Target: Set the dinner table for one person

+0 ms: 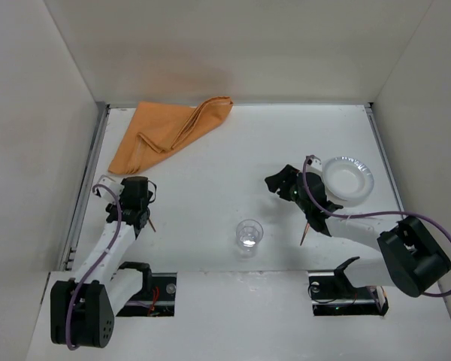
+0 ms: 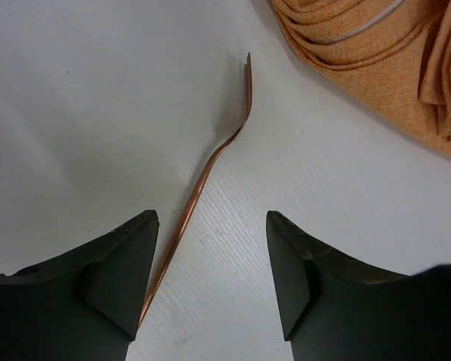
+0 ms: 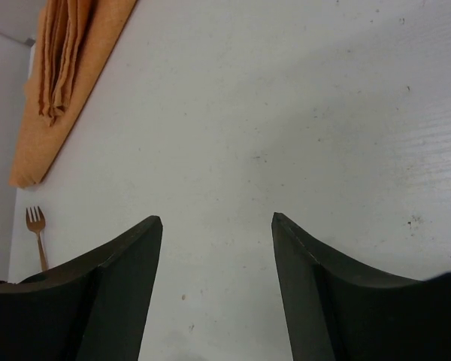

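The dinner table [image 1: 233, 150] is a wide white top. A copper fork [image 2: 210, 162] lies flat on it, tines pointing toward the folded orange cloth [image 2: 376, 53]. My left gripper [image 2: 213, 218] is open low over the fork's handle, which runs along the inner edge of the left finger [image 2: 128, 263]; from above, this gripper [image 1: 137, 201] hides most of the fork [image 1: 152, 224]. My right gripper [image 3: 216, 219] is open over bare table, nothing between its fingers; it [image 1: 282, 183] hovers just left of a white plate [image 1: 347, 179]. A clear glass [image 1: 249, 234] stands upright at centre front.
The orange cloth [image 1: 169, 134] lies at the back left. A second thin copper utensil [image 1: 307, 233] lies partly under my right arm. Grey rails [image 1: 90, 180] line the table's sides, with white walls all round. The fork [image 3: 36, 226] also shows far left in the right wrist view.
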